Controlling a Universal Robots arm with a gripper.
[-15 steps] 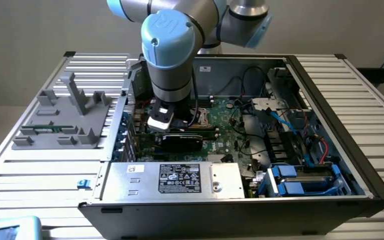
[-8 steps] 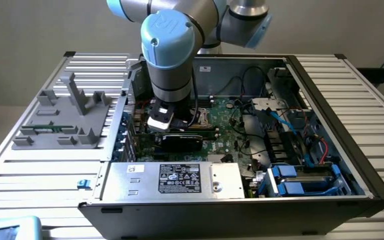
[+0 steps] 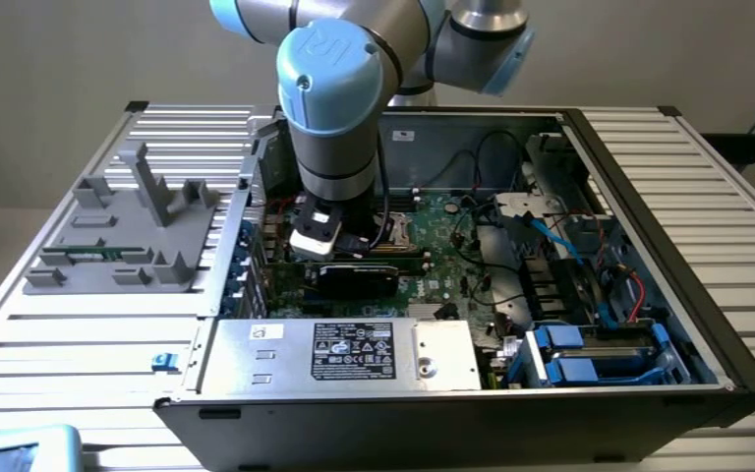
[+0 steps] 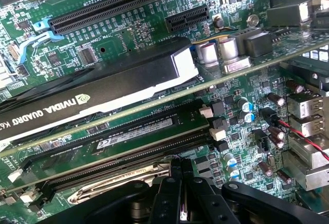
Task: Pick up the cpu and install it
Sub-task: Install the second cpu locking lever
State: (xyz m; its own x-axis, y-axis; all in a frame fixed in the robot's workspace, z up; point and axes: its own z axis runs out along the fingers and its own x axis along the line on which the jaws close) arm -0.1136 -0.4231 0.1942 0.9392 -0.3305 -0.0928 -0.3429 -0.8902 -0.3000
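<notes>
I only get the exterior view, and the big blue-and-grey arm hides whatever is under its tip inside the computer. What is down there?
Observer: In the wrist view the fingers are shut, right beside a shiny metal frame on the green board.
Visitor: Are they holding the chip?
Observer: No. A thin bright sliver shows between them, nothing more.
Visitor: The black card near the arm, does it say anything?
Observer: Yes, the black card reads NVIDIA QUADRO in white letters along its edge.
</notes>
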